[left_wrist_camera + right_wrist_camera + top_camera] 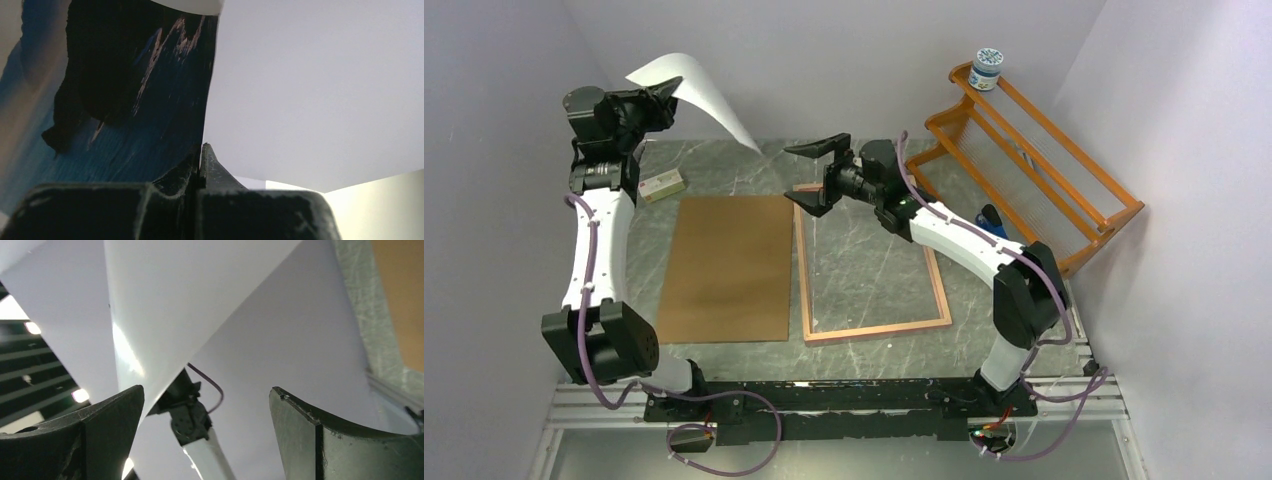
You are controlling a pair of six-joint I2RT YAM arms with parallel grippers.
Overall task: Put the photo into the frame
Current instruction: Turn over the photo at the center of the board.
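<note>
Left fingers (664,94) clamped photo (696,88) corner high left of frame (874,329); right fingers (820,148) apart over frame, probably awaiting free edge.

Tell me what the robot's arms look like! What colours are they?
The left arm and right arm have smooth white tube-shaped sections joined by chunky black joints. Thin purple cables loop along them. The left gripper and right gripper are black, each with two pointed fingers. A tiny green light glows on the right arm.

Glossy paper photo (696,88); light-wood frame (874,328); matt brown board (727,268).
</note>
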